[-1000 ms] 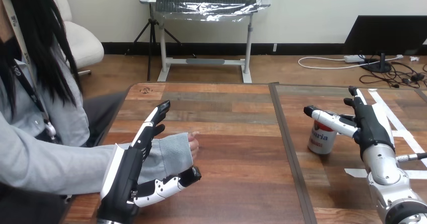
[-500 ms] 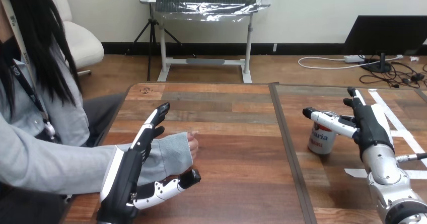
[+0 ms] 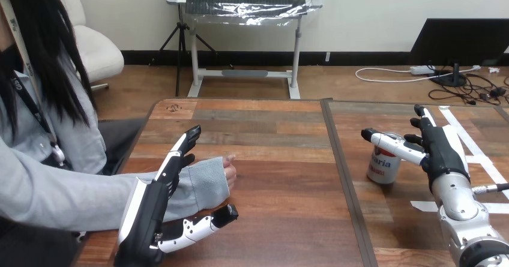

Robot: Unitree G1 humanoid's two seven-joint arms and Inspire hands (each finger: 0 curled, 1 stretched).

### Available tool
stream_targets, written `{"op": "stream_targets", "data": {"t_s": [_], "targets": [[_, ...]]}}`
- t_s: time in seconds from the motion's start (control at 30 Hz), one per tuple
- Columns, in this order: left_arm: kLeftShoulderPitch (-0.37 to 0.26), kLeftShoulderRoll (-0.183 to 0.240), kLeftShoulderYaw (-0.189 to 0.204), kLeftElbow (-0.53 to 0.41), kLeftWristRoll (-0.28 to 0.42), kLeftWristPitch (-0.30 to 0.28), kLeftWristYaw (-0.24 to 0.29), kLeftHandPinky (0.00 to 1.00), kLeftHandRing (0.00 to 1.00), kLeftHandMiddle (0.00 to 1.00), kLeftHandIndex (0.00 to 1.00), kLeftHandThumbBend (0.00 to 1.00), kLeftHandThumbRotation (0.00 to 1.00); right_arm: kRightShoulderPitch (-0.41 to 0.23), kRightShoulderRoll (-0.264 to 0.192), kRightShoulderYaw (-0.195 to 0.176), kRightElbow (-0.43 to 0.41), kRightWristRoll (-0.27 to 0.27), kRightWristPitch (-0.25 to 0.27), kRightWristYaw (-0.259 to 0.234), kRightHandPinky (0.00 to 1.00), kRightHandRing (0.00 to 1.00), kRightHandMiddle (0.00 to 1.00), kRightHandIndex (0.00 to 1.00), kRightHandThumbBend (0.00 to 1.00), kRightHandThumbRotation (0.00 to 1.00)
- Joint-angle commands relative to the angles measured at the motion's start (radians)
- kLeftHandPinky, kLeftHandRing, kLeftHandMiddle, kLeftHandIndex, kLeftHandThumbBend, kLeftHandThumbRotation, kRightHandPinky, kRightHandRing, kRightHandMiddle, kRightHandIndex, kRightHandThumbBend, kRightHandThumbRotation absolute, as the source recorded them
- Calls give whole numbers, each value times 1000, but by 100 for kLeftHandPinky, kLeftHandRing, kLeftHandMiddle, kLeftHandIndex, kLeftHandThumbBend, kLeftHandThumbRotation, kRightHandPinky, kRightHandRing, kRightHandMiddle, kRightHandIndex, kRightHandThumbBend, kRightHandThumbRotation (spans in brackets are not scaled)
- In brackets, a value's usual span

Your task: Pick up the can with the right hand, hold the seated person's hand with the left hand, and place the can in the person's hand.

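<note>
We read this as the approach stage, with neither grasp made. The can [image 3: 380,170] stands upright on the table [image 3: 282,159], at about three o'clock from the table's middle seam; it rests on the wood and nothing lifts it. Our right hand [image 3: 443,153] sits just beside it at the can's three o'clock. The fingers run straight toward twelve and the thumb reaches out toward nine across the can's top edge, so the hand is spread and grips nothing. We judge it is placed this way so that the can falls into the gap between thumb and fingers once they curl.

The person's hand [image 3: 230,171] lies loosely curled on the table at about nine o'clock from the seam, with the grey sleeve [image 3: 204,180] behind it. Our left hand [image 3: 150,210] is at the sleeve's seven o'clock; its fingers stretch straight toward one o'clock across the sleeve and its thumb points toward three on the near side, so it is spread as well. We cannot tell whether it touches the cloth. The forearm lies in the fork of that hand, which looks meant to steady the wrist before the handover.

The can and the person's hand are well apart; the can has the seam to cross.
</note>
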Motion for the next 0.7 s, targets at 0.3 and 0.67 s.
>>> {"op": "stream_targets", "data": {"t_s": [0.3, 0.67], "targets": [[-28, 2, 11, -45, 17, -20, 26, 90, 95, 94, 92, 100, 50, -77, 10, 10, 1, -8, -9, -9, 71, 83, 91, 98, 100, 47], [-26, 2, 10, -48, 26, -21, 33, 90, 94, 94, 92, 100, 50, -70, 17, 21, 3, -20, 12, -22, 49, 63, 80, 97, 100, 45]]}}
